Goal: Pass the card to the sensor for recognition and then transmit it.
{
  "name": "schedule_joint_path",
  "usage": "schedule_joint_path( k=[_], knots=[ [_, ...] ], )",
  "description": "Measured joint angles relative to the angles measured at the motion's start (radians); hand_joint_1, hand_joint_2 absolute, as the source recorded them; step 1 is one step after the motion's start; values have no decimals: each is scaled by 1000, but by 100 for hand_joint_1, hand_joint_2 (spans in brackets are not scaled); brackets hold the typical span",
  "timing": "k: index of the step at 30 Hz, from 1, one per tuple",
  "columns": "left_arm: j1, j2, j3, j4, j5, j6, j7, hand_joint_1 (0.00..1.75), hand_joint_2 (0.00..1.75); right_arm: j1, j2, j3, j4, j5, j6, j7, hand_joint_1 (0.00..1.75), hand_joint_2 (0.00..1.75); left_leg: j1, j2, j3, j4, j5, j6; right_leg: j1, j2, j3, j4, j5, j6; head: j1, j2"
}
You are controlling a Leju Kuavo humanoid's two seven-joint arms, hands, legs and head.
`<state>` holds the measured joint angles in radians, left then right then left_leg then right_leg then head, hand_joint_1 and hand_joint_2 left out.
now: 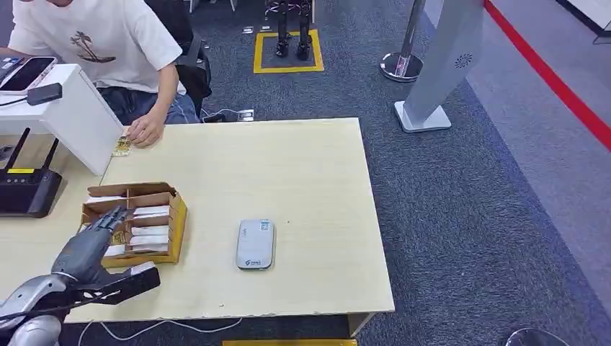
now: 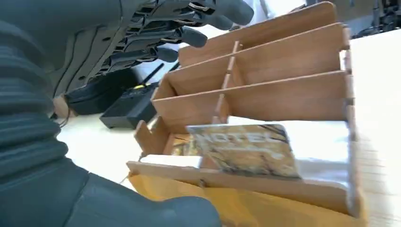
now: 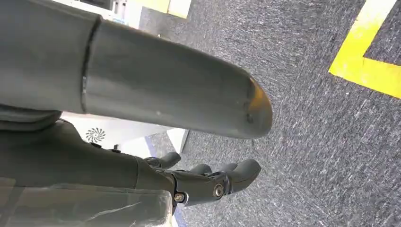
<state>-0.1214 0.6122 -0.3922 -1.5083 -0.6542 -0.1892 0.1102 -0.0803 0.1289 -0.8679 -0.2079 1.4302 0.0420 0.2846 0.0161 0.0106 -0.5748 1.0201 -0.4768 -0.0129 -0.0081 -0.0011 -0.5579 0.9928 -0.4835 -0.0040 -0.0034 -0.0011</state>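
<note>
A wooden divided card box (image 1: pixel 177 215) stands on the left of the table, with white cards (image 1: pixel 149 235) in its compartments. My left hand (image 1: pixel 92 249) hovers at the box's near-left corner, fingers spread and holding nothing. In the left wrist view the fingers (image 2: pixel 189 35) reach over the box (image 2: pixel 283 61), the thumb lies below it, and a card printed "MOTEL" (image 2: pixel 246 149) leans in the nearest compartment. The grey-white sensor (image 1: pixel 255 245) lies flat on the table right of the box. My right hand (image 3: pixel 208 179) hangs over the carpet, loosely extended and holding nothing.
A seated person (image 1: pixel 108 43) at the far left rests a hand (image 1: pixel 148 130) by a card (image 1: pixel 122 146) on the table. A black router (image 1: pixel 29 189) and a white stand (image 1: pixel 72 115) with a phone (image 1: pixel 25 72) lie left. A grey pillar (image 1: pixel 443 65) stands beyond the table.
</note>
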Motion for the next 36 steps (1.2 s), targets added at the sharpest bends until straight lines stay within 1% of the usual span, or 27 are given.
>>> schedule_joint_path(
  k=[6,13,14,15,17,23,28,36],
  knots=[
    [-5,-22,-20,3,-2,1,-7,0,175,0,0,3,0,1,2,0,0,0,0,0,0,0,0,0,0,0,0,0,0,0,0,0],
    [-5,-33,-31,4,-1,2,-7,0,175,0,-1,4,0,1,2,0,0,0,0,0,0,0,0,0,0,0,0,0,0,0,0,0],
    [-5,-33,-31,4,-1,2,-7,37,175,0,-1,4,0,1,2,0,0,0,0,0,0,0,0,0,0,0,0,0,0,0,0,0],
    [-5,-34,-32,5,0,3,-8,154,175,0,-2,4,0,1,2,0,0,0,0,0,0,0,0,0,0,0,0,0,0,0,0,0],
    [-5,-33,-32,5,1,3,-8,175,175,0,-2,4,0,1,2,0,0,0,0,0,0,0,0,0,0,0,0,0,0,0,0,0],
    [-4,-19,-33,5,2,4,-4,175,175,0,-3,4,0,0,2,1,0,0,0,0,0,0,0,0,0,0,0,0,0,0,0,0],
    [-4,-1,-33,5,-3,0,13,175,175,0,-5,4,0,0,2,3,0,0,0,0,0,0,0,0,0,0,0,0,0,0,0,0],
    [-4,13,-33,5,-10,-7,16,175,175,0,-8,4,0,0,1,3,0,0,0,0,0,0,0,0,0,0,0,0,0,0,0,0]
  ],
)
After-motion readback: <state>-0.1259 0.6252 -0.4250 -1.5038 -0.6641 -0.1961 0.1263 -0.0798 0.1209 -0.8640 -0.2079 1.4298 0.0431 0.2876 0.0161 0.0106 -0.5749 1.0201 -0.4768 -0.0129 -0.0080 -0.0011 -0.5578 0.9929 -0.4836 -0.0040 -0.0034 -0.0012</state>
